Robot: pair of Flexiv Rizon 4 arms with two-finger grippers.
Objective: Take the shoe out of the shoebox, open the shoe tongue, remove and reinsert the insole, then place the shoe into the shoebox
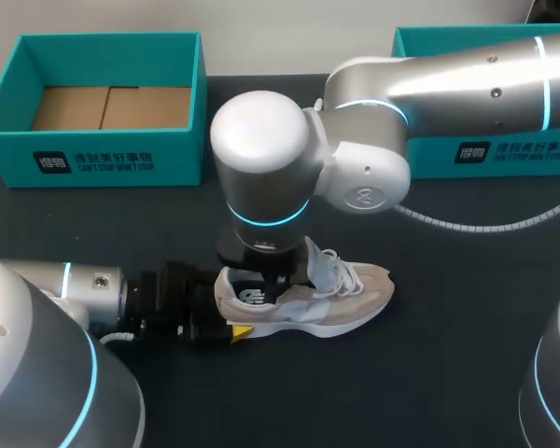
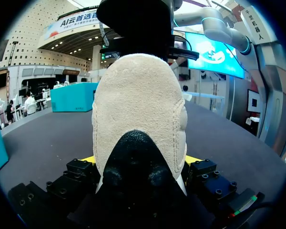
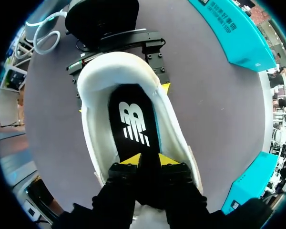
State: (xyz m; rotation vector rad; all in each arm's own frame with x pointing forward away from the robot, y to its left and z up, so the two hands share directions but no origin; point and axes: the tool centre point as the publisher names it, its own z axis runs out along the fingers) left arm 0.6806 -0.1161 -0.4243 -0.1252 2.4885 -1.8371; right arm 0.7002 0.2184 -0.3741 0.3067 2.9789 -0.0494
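Note:
A beige shoe point(image 1: 355, 289) with a white sole lies on the dark table, heel toward my left arm. My left gripper point(image 1: 238, 331) is shut on the heel point(image 2: 138, 105), one finger on each side. My right gripper point(image 1: 264, 280) reaches down from above into the shoe's mouth. In the right wrist view its yellow fingertips point(image 3: 129, 158) stand slightly apart just over the black insole point(image 3: 133, 124), which lies flat inside the shoe. The tongue and laces point(image 1: 331, 271) are pulled up toward the toe. The open teal shoebox point(image 1: 93, 159) stands at the back left.
A second teal box point(image 1: 504, 154) sits at the back right, partly behind my right arm. Bare dark table lies in front of the shoe and to its right.

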